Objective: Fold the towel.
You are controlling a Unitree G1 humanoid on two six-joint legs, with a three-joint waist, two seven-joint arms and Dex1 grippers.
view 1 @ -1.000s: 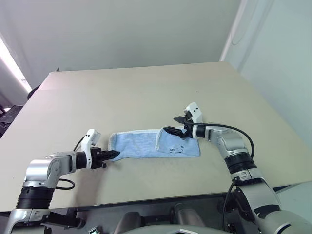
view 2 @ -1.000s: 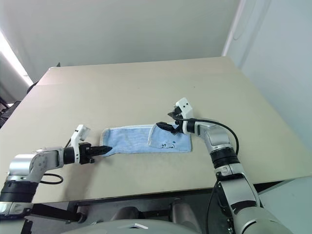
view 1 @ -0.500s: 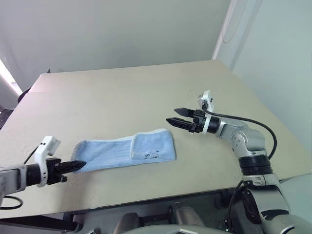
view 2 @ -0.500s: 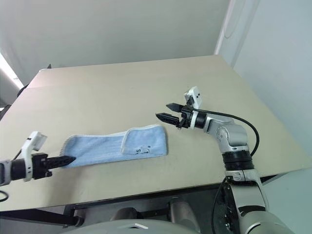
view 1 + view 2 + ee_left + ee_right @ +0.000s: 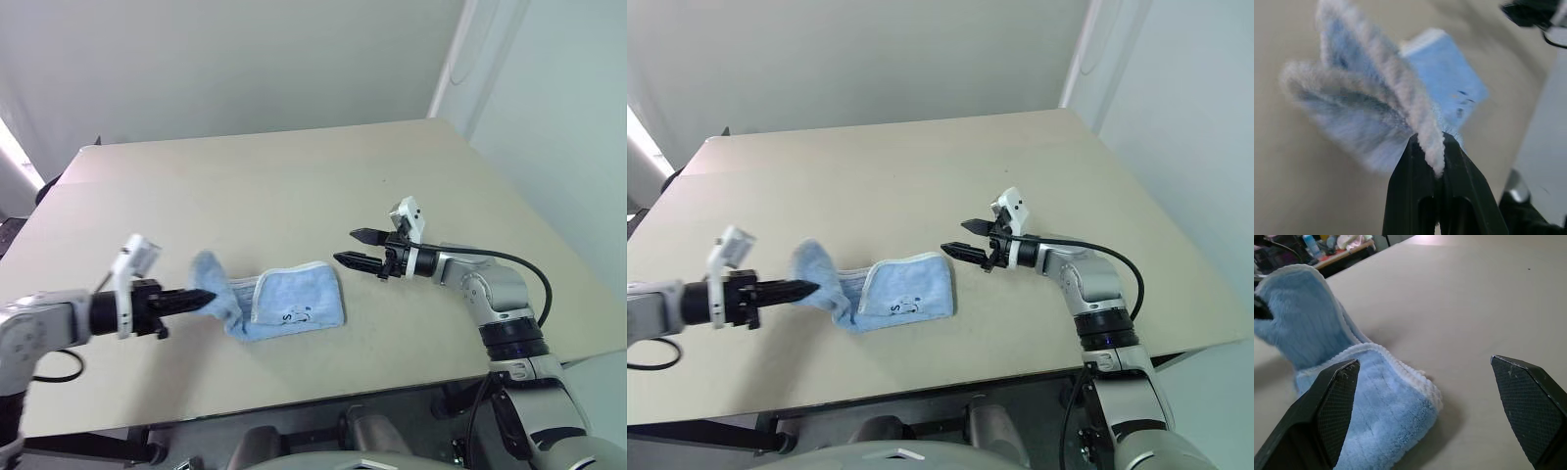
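A wide, flat beige table (image 5: 294, 186) is filling most of the scene, with pale grey-green walls standing behind it. Near its front edge a small light-blue terry towel with white stitched edging (image 5: 294, 305) is lying partly folded: its right part is resting flat on the table, doubled over, with a small dark printed emblem (image 5: 291, 315) showing on top, while its left end is rising off the surface in a loose bunch. The left gripper (image 5: 204, 299), two black fingers on a white and silver arm, is clamping that raised end, its fingers pinched tight on the white edging, as the left wrist view is showing close up. The right gripper (image 5: 353, 247) is hanging just right of the towel, apart from it, with its black fingers spread wide and gripping nothing
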